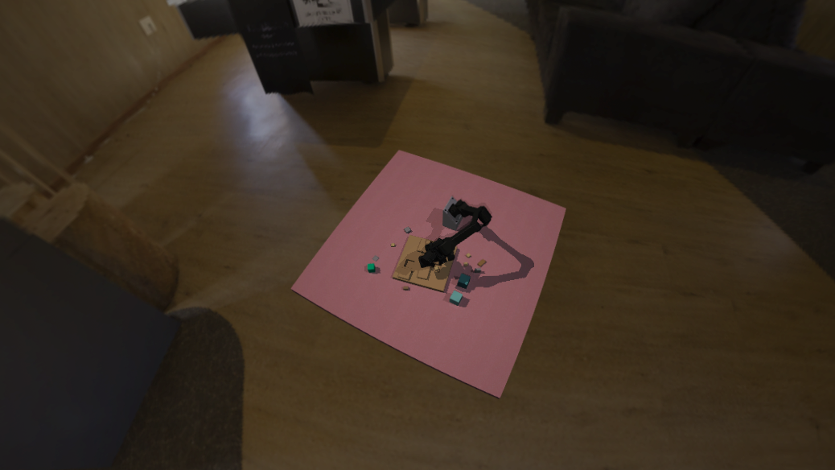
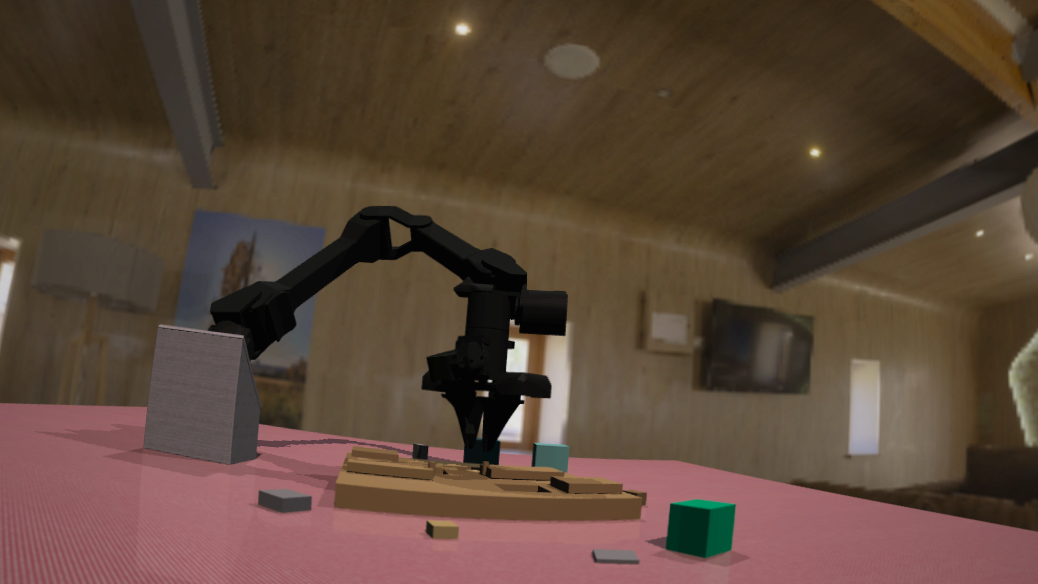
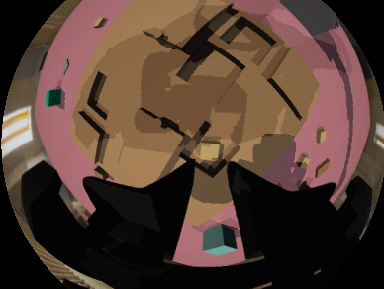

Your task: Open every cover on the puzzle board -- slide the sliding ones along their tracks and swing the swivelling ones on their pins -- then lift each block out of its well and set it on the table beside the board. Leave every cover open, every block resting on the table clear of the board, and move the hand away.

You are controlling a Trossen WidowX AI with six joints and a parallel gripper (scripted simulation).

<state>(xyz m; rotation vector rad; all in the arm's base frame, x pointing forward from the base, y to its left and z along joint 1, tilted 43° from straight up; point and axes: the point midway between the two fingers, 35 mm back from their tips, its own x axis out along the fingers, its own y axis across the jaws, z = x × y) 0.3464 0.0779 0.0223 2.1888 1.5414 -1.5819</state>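
The wooden puzzle board lies flat with raised cover slabs and dark grooves. One raised cover is at its right end in the exterior view, another cover near the middle. A small light tan block sits in a square recess just ahead of my fingertips. My gripper is partly open and empty, low over the board. A green cube stands on the table off the board. How far each cover is open is unclear.
A light teal cube and dark teal cube stand beside the board. Small loose pieces include a grey slab, tan block, flat grey piece and orange-tan piece. The arm's base stands behind.
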